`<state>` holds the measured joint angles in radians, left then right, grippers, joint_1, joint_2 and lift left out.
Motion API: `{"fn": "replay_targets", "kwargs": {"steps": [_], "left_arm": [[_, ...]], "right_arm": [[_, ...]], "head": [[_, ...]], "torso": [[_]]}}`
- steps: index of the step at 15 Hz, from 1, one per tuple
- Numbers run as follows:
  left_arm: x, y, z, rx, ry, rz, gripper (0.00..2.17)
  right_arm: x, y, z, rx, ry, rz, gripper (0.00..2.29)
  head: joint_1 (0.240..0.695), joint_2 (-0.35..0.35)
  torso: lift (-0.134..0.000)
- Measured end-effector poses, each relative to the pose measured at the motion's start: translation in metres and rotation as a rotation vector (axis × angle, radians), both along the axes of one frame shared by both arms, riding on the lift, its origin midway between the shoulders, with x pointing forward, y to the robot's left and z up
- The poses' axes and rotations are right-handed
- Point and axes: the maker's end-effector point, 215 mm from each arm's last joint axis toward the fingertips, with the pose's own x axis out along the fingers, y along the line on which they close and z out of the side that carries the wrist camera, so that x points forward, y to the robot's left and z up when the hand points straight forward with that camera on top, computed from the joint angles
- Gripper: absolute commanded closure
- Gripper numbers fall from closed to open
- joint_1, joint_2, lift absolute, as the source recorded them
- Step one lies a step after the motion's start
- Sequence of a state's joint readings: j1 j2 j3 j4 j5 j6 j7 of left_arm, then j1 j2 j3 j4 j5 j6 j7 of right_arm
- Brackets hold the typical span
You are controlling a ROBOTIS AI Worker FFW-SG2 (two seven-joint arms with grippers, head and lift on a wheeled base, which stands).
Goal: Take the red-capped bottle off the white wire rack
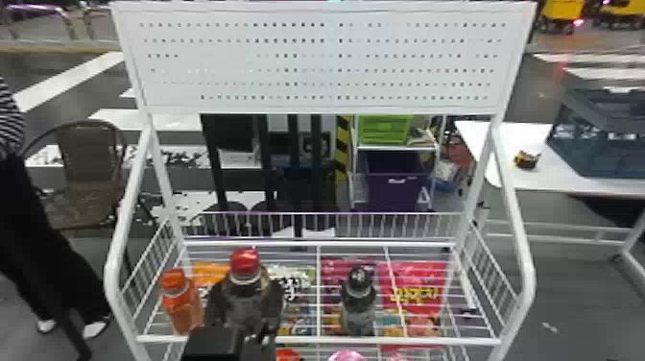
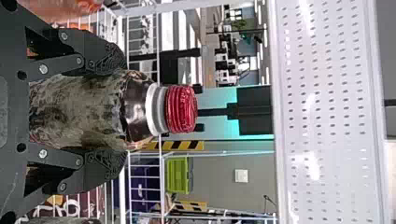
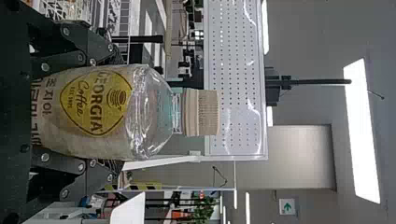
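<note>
Red-capped bottle stands upright over the left part of the white wire rack; whether its base touches the wires, I cannot tell. From left to right in the head view, an orange bottle comes first, near the rack's left side. Next is the left gripper, its two fingers closed against opposite sides of the red-capped bottle. A black-capped bottle stands farther right, with a red bag beyond it. A white table is right of the rack. In the right wrist view, the right gripper holds a clear, beige-capped bottle between its fingers.
</note>
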<state>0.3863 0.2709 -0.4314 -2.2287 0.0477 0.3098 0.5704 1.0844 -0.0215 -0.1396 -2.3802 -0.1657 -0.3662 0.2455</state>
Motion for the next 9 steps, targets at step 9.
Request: {"fn": "replay_targets", "kwargs": {"steps": [9], "left_arm": [[-0.059,0.116,0.047,0.015,-0.061,0.123,2.15]], "right_arm": [[0.007,0.001,-0.011,0.001,0.039,0.0,1.38]], "head": [[0.499,0.0]], "torso": [[0.0]]}}
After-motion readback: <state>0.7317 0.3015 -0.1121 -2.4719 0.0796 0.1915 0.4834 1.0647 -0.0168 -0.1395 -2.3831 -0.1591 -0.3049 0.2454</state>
